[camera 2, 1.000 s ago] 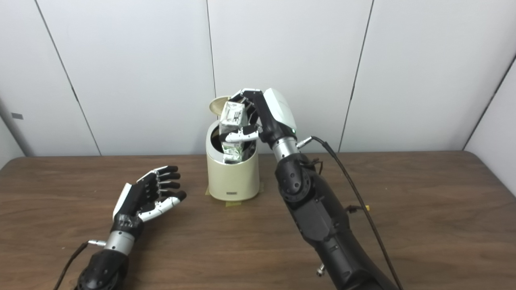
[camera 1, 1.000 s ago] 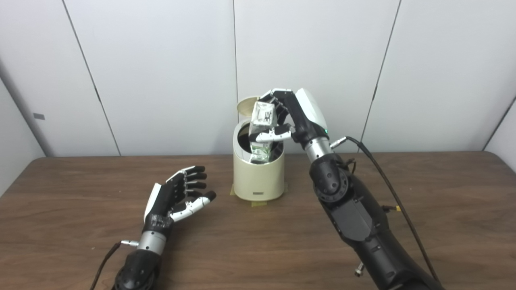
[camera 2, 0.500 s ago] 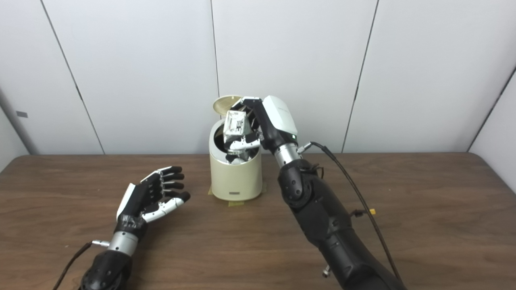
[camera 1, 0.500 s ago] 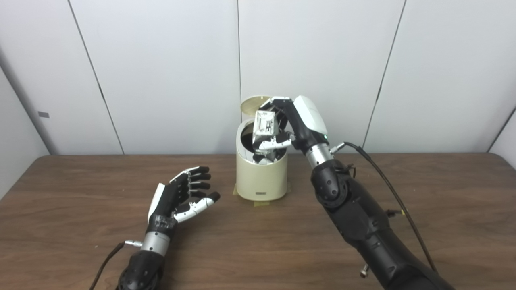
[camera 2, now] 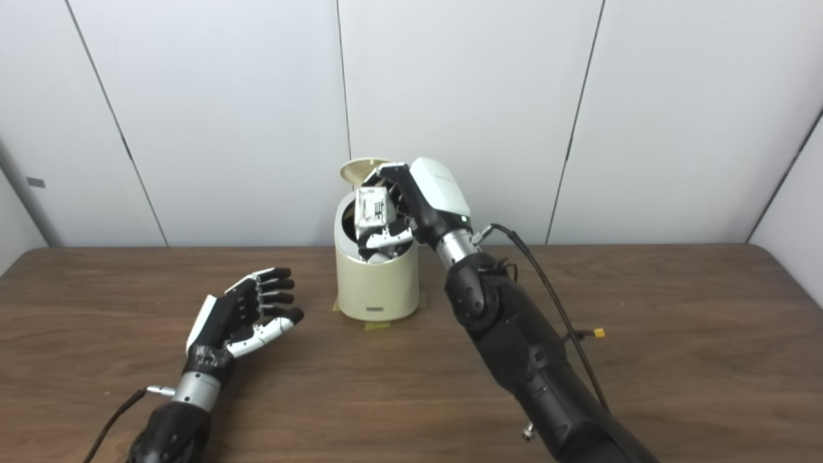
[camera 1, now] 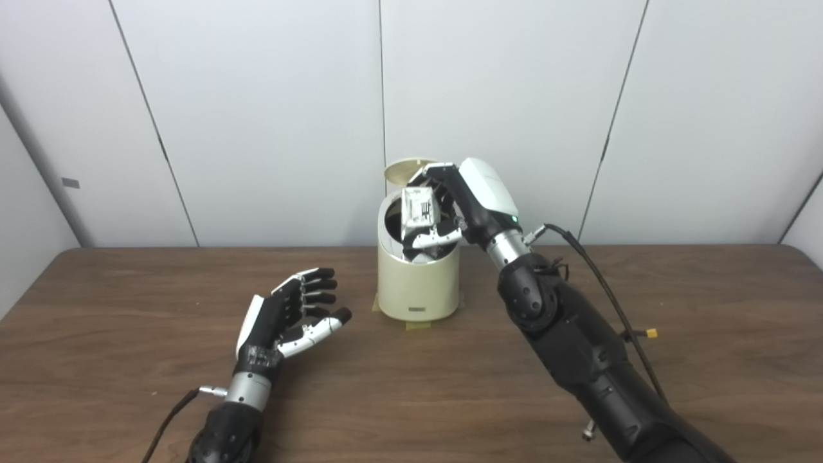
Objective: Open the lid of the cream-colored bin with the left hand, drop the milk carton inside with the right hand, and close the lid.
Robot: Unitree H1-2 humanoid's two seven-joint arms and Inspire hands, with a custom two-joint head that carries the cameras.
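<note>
The cream-colored bin (camera 1: 418, 286) stands at the back middle of the table, its round lid (camera 1: 405, 170) tipped up and open behind it. My right hand (camera 1: 460, 199) reaches over the bin's mouth from the right and is shut on the milk carton (camera 1: 415, 209). The carton stands upright with its lower half down inside the bin. My left hand (camera 1: 289, 312) is held above the table to the left of the bin, palm up, open and empty. The scene also shows in the right eye view, with the bin (camera 2: 376, 283) and the carton (camera 2: 370, 209).
Tape patches (camera 1: 418, 323) hold the bin's base to the brown wooden table (camera 1: 418, 399). A black cable (camera 1: 604, 289) with a yellow connector trails from my right forearm. White wall panels stand close behind the bin.
My right hand has lowered the carton further into the bin and shifted slightly left. The left hand has stayed in place. The camera has shifted a little.
</note>
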